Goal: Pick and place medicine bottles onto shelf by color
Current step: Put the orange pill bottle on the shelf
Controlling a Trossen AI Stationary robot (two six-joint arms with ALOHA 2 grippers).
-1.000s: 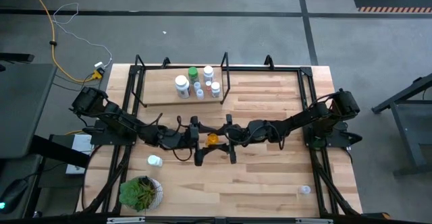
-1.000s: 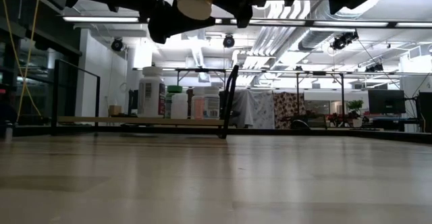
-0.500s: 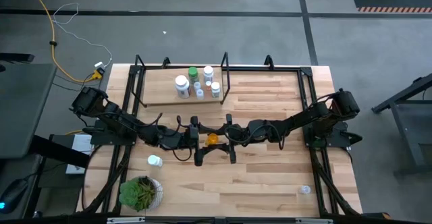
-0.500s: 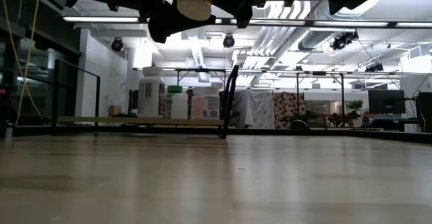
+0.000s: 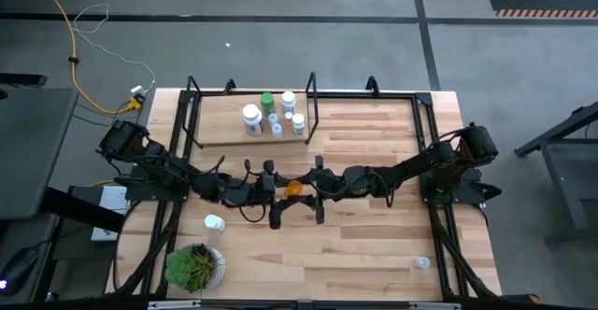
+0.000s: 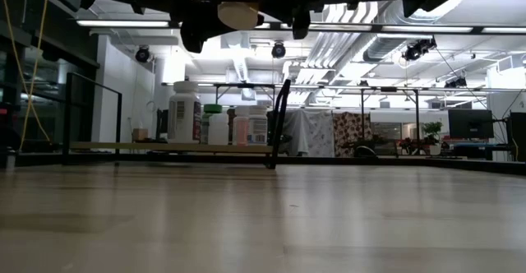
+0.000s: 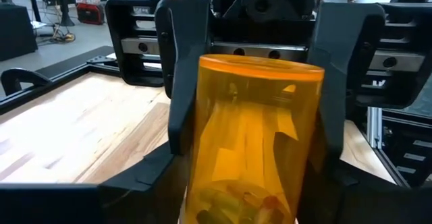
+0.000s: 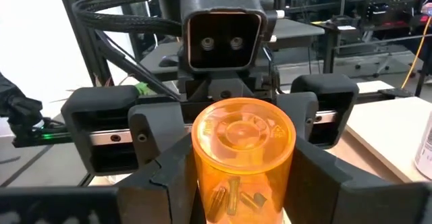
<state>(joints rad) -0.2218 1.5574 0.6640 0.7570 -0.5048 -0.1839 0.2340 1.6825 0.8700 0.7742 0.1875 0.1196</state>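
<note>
Table (image 5: 374,254) comes first, the wooden top under both my arms. On its far left part stands the shelf (image 5: 215,137), a pale plank inside thin black rods, with a green bottle (image 5: 267,99) and several white bottles (image 5: 251,118) upright on it. Near the left corner is a potted plant (image 5: 194,266), and a white bottle (image 5: 215,222) lies on the bare wood just beyond it.

My arms meet nose to nose over the table's middle. Between them, lifted clear of the wood, is the orange bottle (image 5: 293,190). My right gripper (image 5: 308,188) has it clenched, a finger (image 7: 179,82) pressed on either side. My left gripper (image 5: 280,191) reaches in around the same bottle from the opposite side; whether it has a firm hold I cannot tell.

I judge the bottle hangs with its long axis upright, flat base up and cap down, since the pills lie at the low end. This looks like a handover. The shelf lies far and left of the bottle, so my left arm is the nearer one to carry it there
</note>
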